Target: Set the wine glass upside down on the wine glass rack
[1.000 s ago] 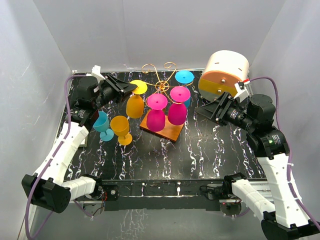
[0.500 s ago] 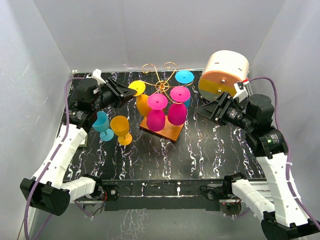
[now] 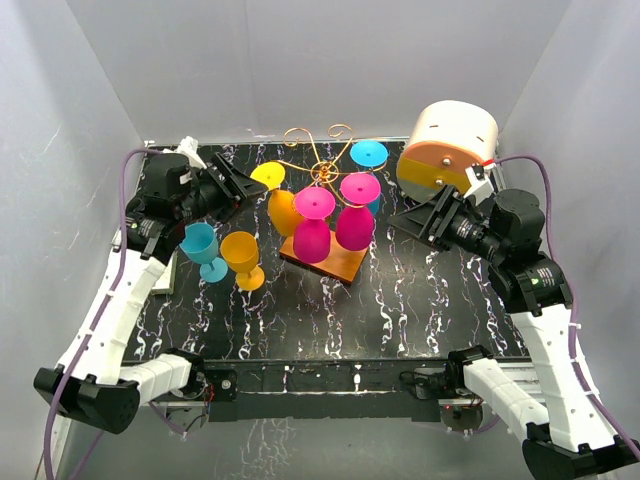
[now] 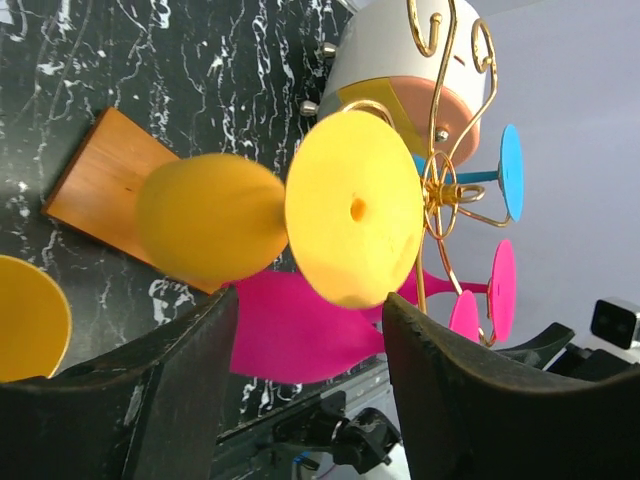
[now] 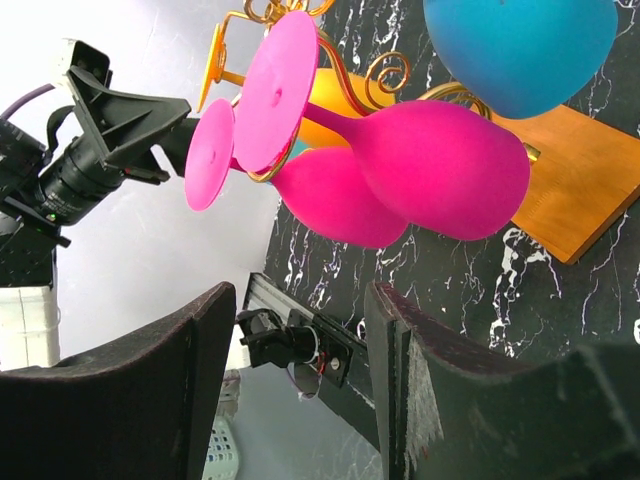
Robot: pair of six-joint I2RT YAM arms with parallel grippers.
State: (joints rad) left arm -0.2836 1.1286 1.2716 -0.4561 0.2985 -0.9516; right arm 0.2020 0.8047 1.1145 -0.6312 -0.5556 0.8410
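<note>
Left claw (image 3: 240,182) is open, both fingers spread apart with nothing clamped between them. It sits just beside the foot of the yellow wine glass (image 3: 280,200); in the left wrist view the foot lies just ahead of the fingertips, and I can't tell if it touches them. Right claw (image 3: 425,215) is also spread open and empty, held off the counter (image 3: 400,300) on the right side of the rack and pointing at it.

The yellow wine glass is upside down at the left side of the wine glass rack (image 3: 318,150): foot up, bowl down, tilted, with the bowl over the left end of the wooden base (image 3: 340,265). The wire hook carrying it is hidden behind the foot.

Two pink glasses (image 3: 313,225) hang upside down at the front of the rack. A blue hanging glass (image 3: 369,153) is at the rack's far right. Left of the rack, a blue glass (image 3: 203,248) and an orange glass (image 3: 242,255) stand upright on the counter, close together. A white and orange drum (image 3: 450,145) sits at the far right corner.
</note>
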